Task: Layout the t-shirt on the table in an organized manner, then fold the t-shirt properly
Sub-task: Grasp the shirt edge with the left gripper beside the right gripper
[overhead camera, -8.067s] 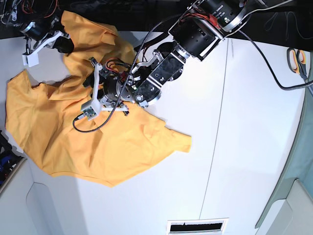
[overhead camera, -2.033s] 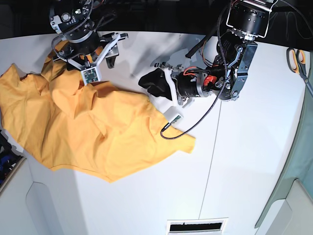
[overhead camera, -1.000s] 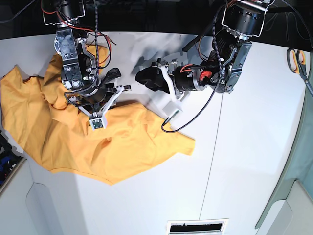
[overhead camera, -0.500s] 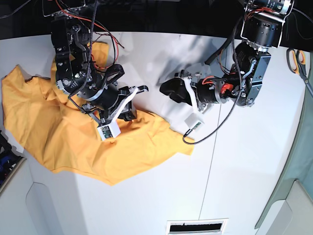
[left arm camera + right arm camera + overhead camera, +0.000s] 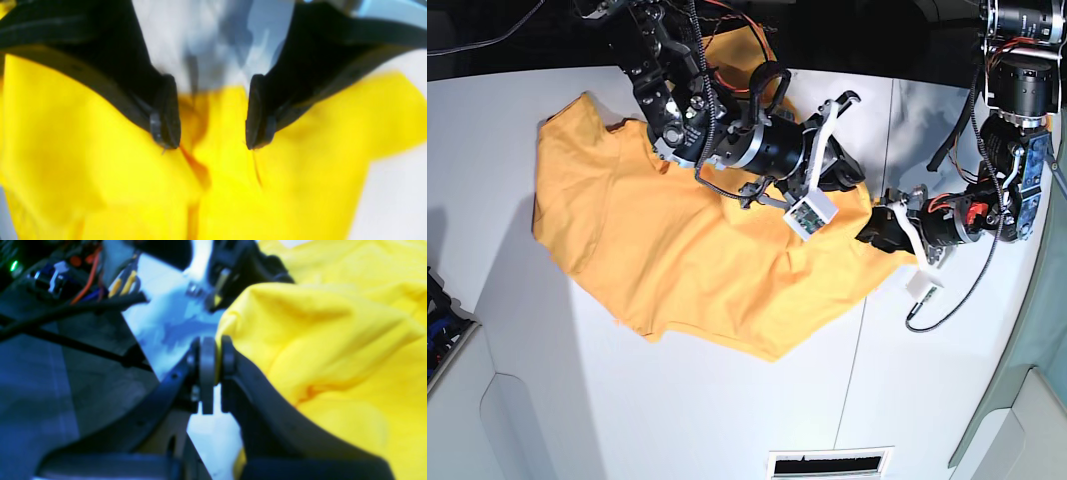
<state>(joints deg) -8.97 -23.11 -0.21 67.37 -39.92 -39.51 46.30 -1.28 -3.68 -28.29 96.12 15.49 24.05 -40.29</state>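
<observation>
T-shirt [image 5: 687,265] lies crumpled on table [image 5: 727,420], left of centre in base view, long axis running diagonally. Right gripper [image 5: 211,373] clamped on shirt fold. Left gripper [image 5: 213,113] spread apart, straddling shirt's near edge, nothing pinched. Left arm nearer free corner. Only wrist views show fingertips; base view shows overall sprawl.

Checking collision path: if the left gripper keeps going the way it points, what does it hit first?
Most likely the t-shirt: the left gripper stands open right over a fold of the cloth, though depth is unclear from the blur.
</observation>
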